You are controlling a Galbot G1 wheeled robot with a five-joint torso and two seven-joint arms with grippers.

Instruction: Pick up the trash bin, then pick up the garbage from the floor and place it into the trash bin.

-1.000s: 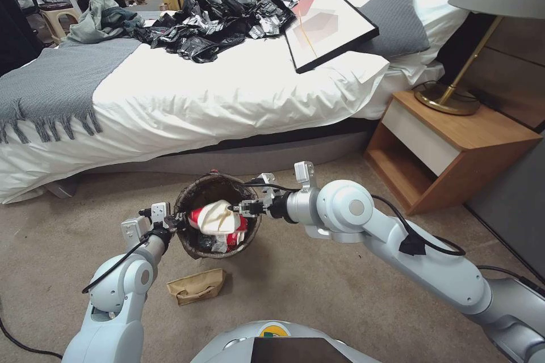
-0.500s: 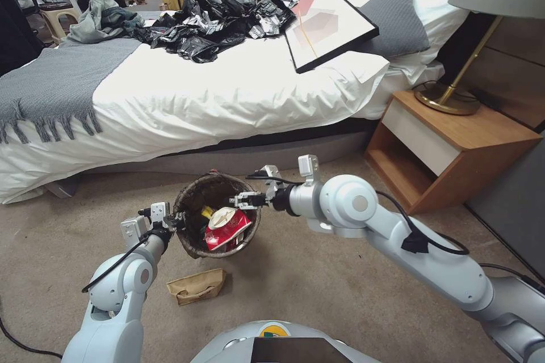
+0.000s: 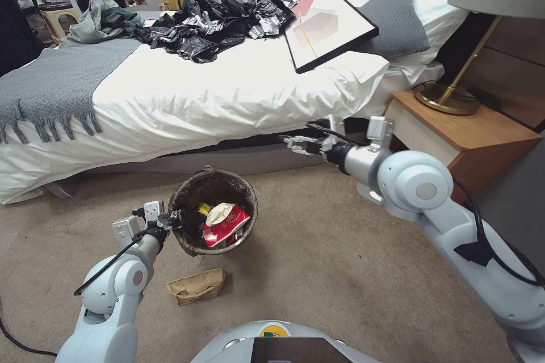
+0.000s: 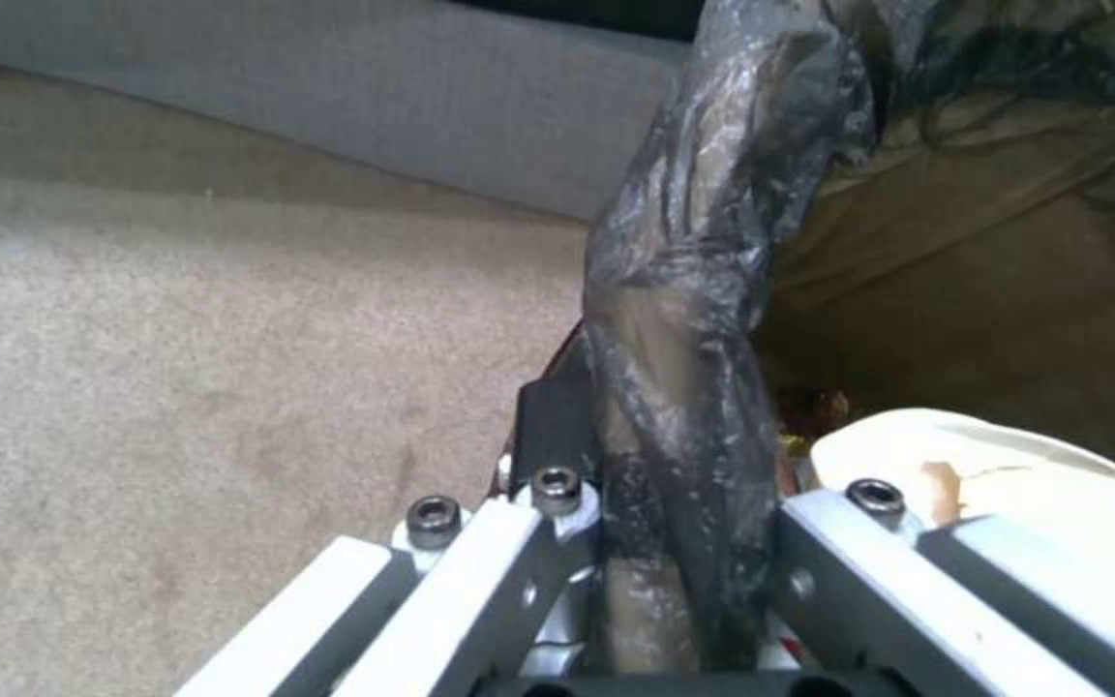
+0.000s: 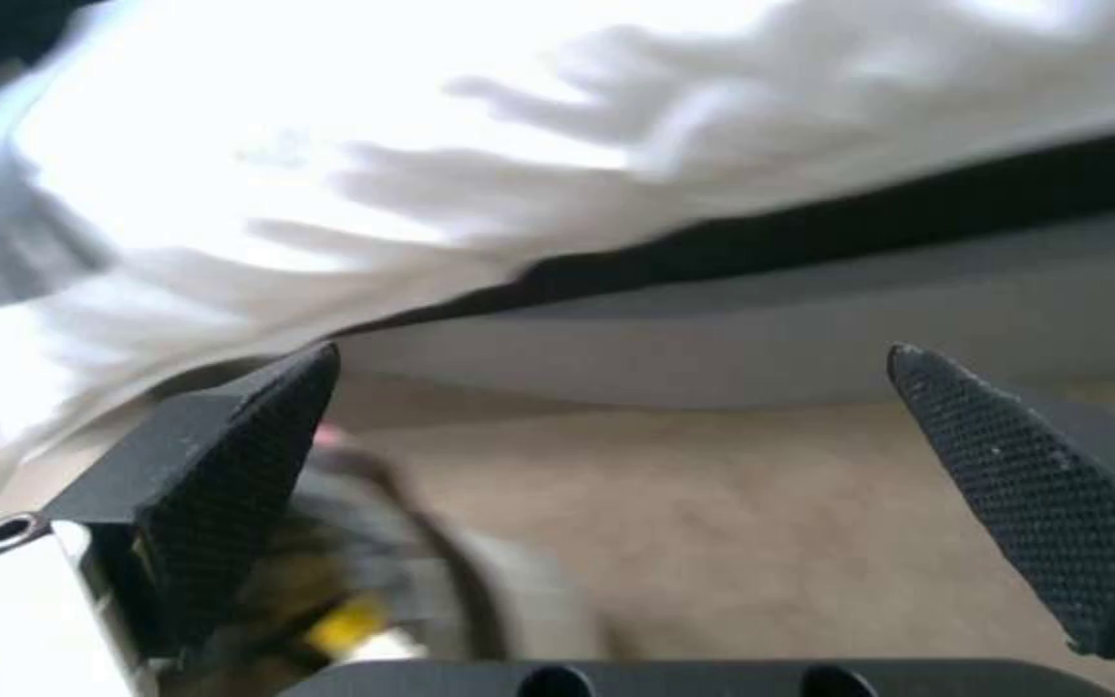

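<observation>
The trash bin, lined with a dark bag, hangs tilted just above the carpet, and my left gripper is shut on its near-left rim. Inside it lie a red-and-white snack packet, also seen as snack packet, and a yellow wrapper. A brown paper bag lies on the carpet just in front of the bin. My right gripper is open and holds nothing, raised to the right of the bin near the bed's base, with its pads wide apart over carpet.
The bed runs across the back with a heap of black sacks, a framed picture and a grey throw. A wooden nightstand with a lamp stands at the right. Open carpet lies in front.
My right gripper let go of the snack packet, which now lies in the bin, then rose and swung right toward the bed base. The bin and left arm shifted slightly left.
</observation>
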